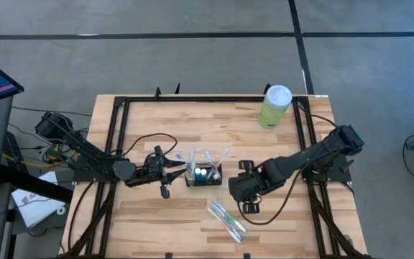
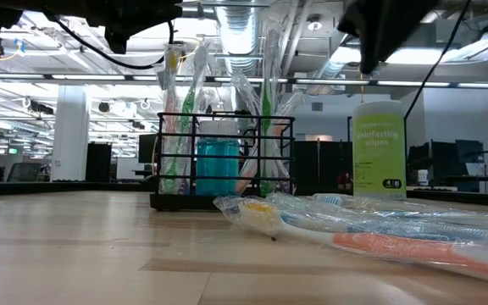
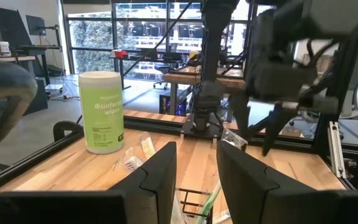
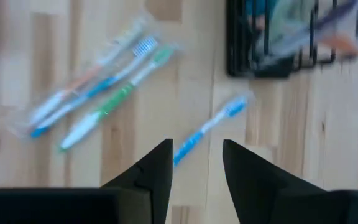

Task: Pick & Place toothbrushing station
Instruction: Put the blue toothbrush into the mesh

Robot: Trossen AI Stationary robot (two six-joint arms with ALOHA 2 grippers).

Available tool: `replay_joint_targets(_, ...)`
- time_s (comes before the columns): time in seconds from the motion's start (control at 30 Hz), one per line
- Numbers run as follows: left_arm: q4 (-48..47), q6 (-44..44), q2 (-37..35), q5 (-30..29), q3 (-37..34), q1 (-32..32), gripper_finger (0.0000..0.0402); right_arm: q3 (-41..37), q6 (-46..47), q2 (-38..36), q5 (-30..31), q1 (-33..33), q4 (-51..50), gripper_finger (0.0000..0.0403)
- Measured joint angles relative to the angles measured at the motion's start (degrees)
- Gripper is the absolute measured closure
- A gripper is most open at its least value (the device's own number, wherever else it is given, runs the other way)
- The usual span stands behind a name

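Note:
The toothbrushing station [image 1: 203, 175] is a low black wire holder standing mid-table on its base, with wrapped toothbrushes and white-capped bottles of blue liquid upright in it [image 2: 223, 161]. My left gripper [image 1: 171, 173] hovers level just left of it, open; the holder's wire rim [image 3: 191, 198] shows low in the gap between its fingers. My right gripper [image 1: 237, 190] hangs open to the right of the holder, pointing steeply down. Under it a single blue toothbrush [image 4: 209, 124] lies flat on the table, and a bundle of wrapped toothbrushes [image 4: 98, 87] lies beside that.
A tall pale-green wipes canister [image 1: 274, 106] stands at the table's far right. The wrapped toothbrushes [image 1: 226, 219] lie near the front edge, right of centre. A black frame [image 1: 121, 129] borders the wooden tabletop. Cables trail from both arms.

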Motion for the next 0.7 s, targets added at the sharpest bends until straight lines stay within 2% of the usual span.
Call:
replay_joint_targets(0.13,0.0,0.0,0.0,0.0,0.0,0.0,0.0293,-4.6,4.7,0.0,3.1,0.0,2.1,0.0287)
replay_joint_targets(0.5,0.0,0.0,0.0,0.0,0.0,0.0,0.0293,-17.0,16.7,0.0,3.2,-0.9,13.8,0.0294)
replay_joint_targets(0.7,0.0,0.0,0.0,0.0,0.0,0.0,0.0293,-22.1,19.4,0.0,2.8,-0.9,21.4,0.0294)
